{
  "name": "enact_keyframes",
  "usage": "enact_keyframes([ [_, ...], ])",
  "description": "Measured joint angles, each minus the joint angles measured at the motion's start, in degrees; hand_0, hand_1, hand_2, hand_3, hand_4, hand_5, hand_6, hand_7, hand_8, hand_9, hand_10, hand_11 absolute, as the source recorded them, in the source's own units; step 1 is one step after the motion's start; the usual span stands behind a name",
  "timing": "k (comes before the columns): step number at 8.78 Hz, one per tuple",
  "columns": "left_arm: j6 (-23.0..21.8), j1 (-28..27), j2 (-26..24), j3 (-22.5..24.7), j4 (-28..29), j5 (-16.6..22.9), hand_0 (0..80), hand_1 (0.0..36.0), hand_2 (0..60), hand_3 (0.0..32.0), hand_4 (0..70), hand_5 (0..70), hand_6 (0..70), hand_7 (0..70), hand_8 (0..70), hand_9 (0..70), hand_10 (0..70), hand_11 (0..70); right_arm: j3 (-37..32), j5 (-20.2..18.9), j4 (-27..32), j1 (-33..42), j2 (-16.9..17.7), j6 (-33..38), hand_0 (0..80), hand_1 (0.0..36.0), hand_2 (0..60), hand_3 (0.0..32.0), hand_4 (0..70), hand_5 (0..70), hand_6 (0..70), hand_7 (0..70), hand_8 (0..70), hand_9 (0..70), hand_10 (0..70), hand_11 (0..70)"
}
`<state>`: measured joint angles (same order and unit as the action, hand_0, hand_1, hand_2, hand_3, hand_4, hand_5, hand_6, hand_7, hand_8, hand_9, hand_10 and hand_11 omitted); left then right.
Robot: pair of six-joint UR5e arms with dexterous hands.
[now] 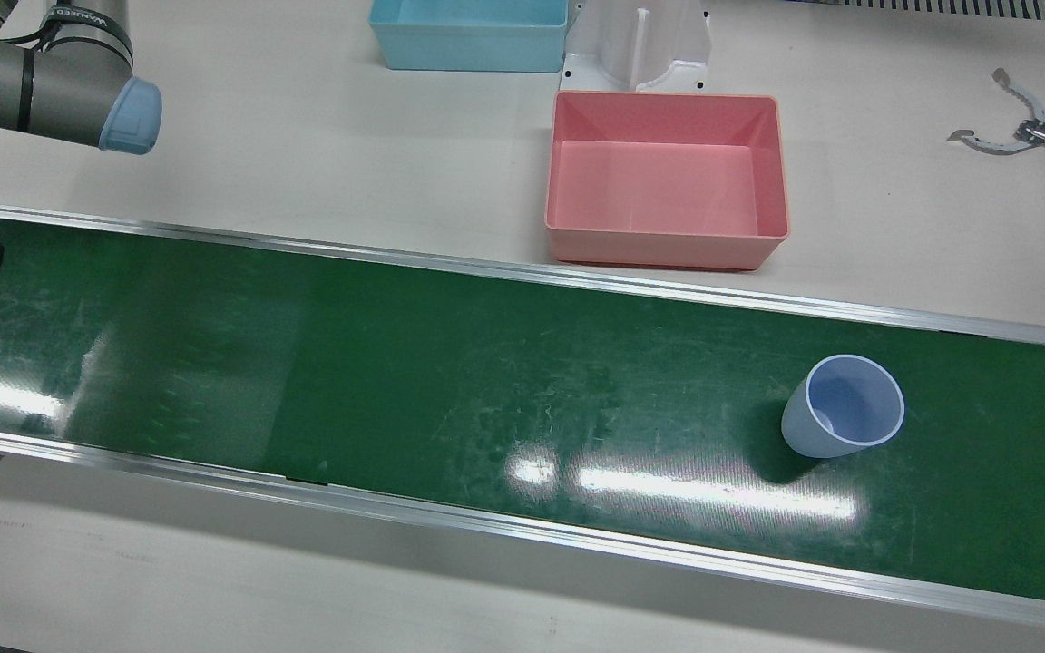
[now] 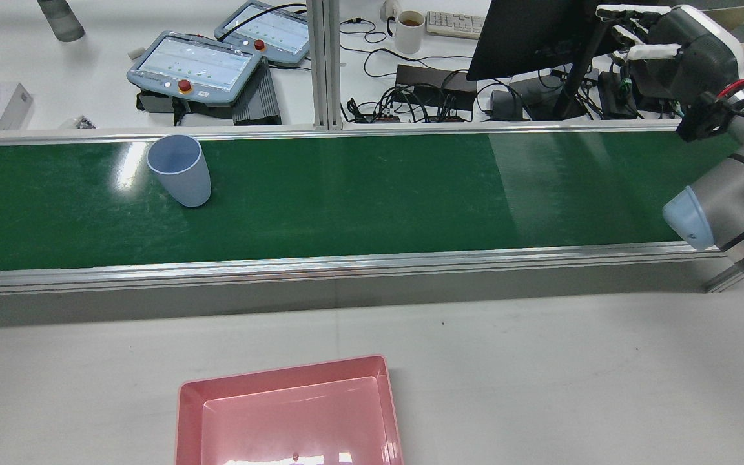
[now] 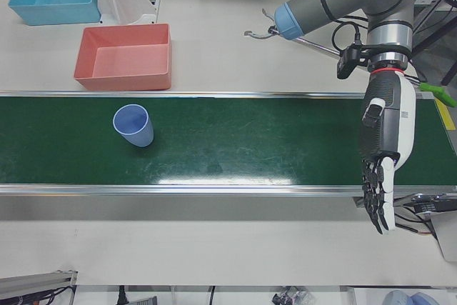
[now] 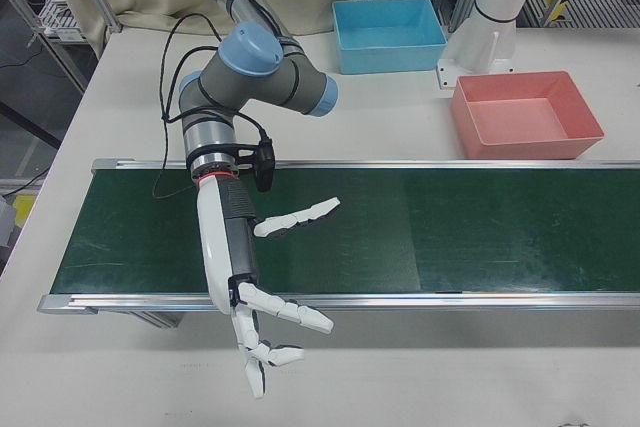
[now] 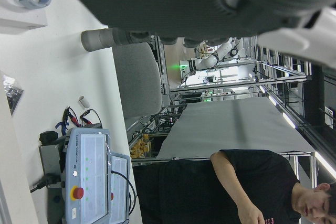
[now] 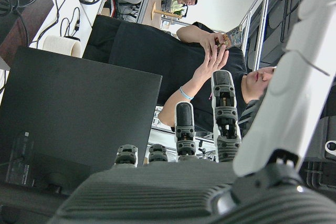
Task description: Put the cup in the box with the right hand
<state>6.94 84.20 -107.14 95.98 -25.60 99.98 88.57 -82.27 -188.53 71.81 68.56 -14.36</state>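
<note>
The cup [image 1: 844, 406] stood upright on the green belt [image 1: 395, 381] — well apart from the pink box [image 1: 666, 177] on the bench [image 1: 305, 136]. Right robot hand [image 4: 250, 287] and left robot hand [image 3: 382, 155] hung empty, fingers spread.

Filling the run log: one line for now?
cup: upright on belt | box: empty | right hand: open, far from cup | left hand: open

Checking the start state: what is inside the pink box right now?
Nothing shows in the pink box: its whole floor is bare in the front view. The cup stands upright on the green belt, apart from it. The rear view crops the box's near end.
</note>
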Motion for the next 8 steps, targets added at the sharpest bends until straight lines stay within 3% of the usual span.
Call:
enact_keyframes([
  [8,0.0,0.0,0.0,0.0,0.0,0.0,0.0,0.0,0.0,0.0,0.0,0.0,0.0,0.0,0.0,0.0,0.0,0.0,0.0,0.0,0.0,0.1,-0.1,0.0,52.8,9.2,0.0,7.2,27.3,4.3,6.9,39.2,0.6,7.6,3.3,6.2],
])
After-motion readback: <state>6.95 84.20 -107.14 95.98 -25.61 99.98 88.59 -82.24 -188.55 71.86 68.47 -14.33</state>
